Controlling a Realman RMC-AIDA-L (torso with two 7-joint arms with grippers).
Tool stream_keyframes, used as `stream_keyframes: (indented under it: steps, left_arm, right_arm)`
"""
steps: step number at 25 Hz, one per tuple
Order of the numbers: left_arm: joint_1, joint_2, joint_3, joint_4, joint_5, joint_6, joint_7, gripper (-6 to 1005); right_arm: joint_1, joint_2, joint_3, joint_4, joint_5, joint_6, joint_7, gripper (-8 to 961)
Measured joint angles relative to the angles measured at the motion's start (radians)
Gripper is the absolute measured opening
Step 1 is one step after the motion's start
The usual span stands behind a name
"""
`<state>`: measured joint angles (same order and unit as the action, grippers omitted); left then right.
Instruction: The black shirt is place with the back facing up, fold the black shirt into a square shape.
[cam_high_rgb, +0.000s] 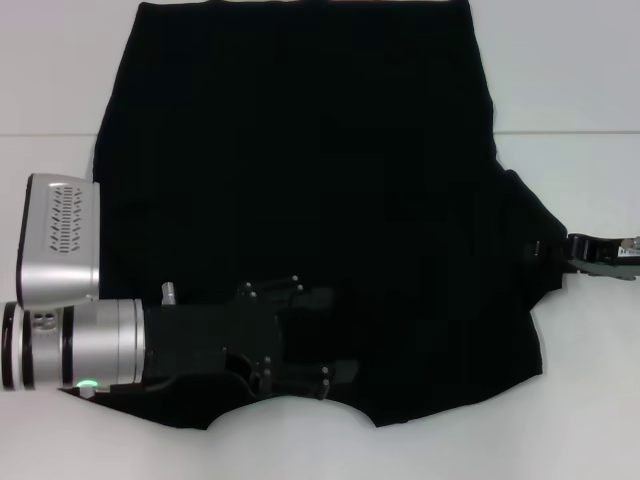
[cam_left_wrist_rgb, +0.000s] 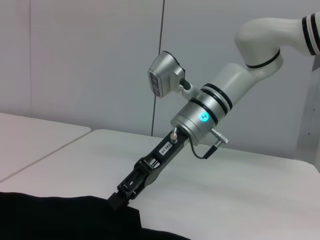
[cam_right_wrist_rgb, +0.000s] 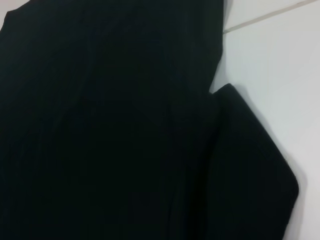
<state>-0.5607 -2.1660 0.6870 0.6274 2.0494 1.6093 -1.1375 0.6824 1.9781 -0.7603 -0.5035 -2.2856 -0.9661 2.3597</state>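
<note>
Black shirt: flat on white table. Right gripper: closing on its right sleeve edge. Left gripper: over near hem, fingers open.

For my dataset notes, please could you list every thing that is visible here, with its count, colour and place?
black shirt: one, matte black, spread flat over most of the table, neckline at the near edge.
table: one, white, under the shirt, a seam running across it.
left gripper: one, black with silver wrist, over the shirt's near left part.
right gripper: one, black on a white arm, at the shirt's right sleeve edge, closing on the cloth.
</note>
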Motion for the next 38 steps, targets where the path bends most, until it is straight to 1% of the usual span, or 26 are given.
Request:
stream_keyframes:
  steps: [3,6,14,19,22,25,31,35,38]
  left_arm:
    - [0.002,0.0,0.0,-0.001,0.0,-0.004,-0.001,905]
    - [0.004,0.0,0.0,-0.001,0.0,-0.005,-0.003,905]
    - [0.007,0.0,0.0,-0.002,0.0,-0.005,-0.005,904]
    - [0.007,0.0,0.0,-0.002,-0.001,-0.005,-0.005,904]
    - [0.007,0.0,0.0,-0.002,-0.003,-0.004,-0.005,904]
    - [0.007,0.0,0.0,-0.001,-0.008,-0.001,-0.005,904]
    - [0.007,0.0,-0.001,-0.004,-0.011,0.003,-0.007,904]
    - [0.008,0.0,-0.003,-0.005,-0.011,0.004,-0.008,905]
    - [0.008,0.0,-0.003,-0.006,-0.011,0.005,-0.008,905]
  right_arm:
    - [0.0,0.007,0.0,0.0,0.0,0.019,0.0,644]
    - [-0.001,0.013,0.0,0.0,0.0,0.042,-0.008,575]
    - [-0.003,0.016,-0.001,0.0,0.0,0.049,-0.011,391]
    - [-0.005,0.018,0.003,0.0,0.001,0.05,-0.011,152]
    - [-0.017,0.018,0.01,-0.005,0.006,0.058,-0.015,77]
    - [-0.033,0.018,0.046,-0.009,0.01,0.061,-0.04,3]
    - [-0.066,0.018,0.163,-0.01,0.03,0.049,-0.131,13]
    - [-0.091,0.017,0.182,-0.01,0.088,0.035,-0.179,20]
    - [-0.101,0.016,0.193,-0.011,0.103,0.034,-0.19,25]
